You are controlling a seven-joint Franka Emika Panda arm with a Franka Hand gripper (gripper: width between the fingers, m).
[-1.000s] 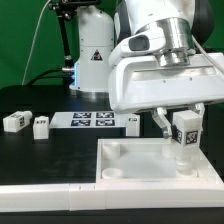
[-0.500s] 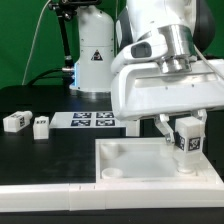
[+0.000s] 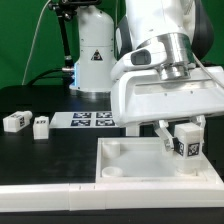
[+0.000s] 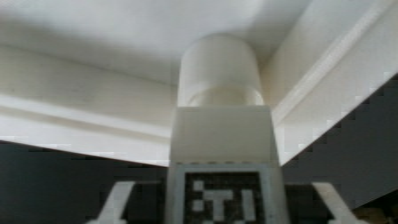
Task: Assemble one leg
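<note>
Franka's hand is clamping the leg upright in the tabletop's corner toward the exterior view's right, lowering it since a second ago, so the screwing-in is probably yet to start.

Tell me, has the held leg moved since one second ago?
Yes. The leg has come down: its tag, earlier about level with the tabletop far rim, now sits below it and has turned slightly.
</note>
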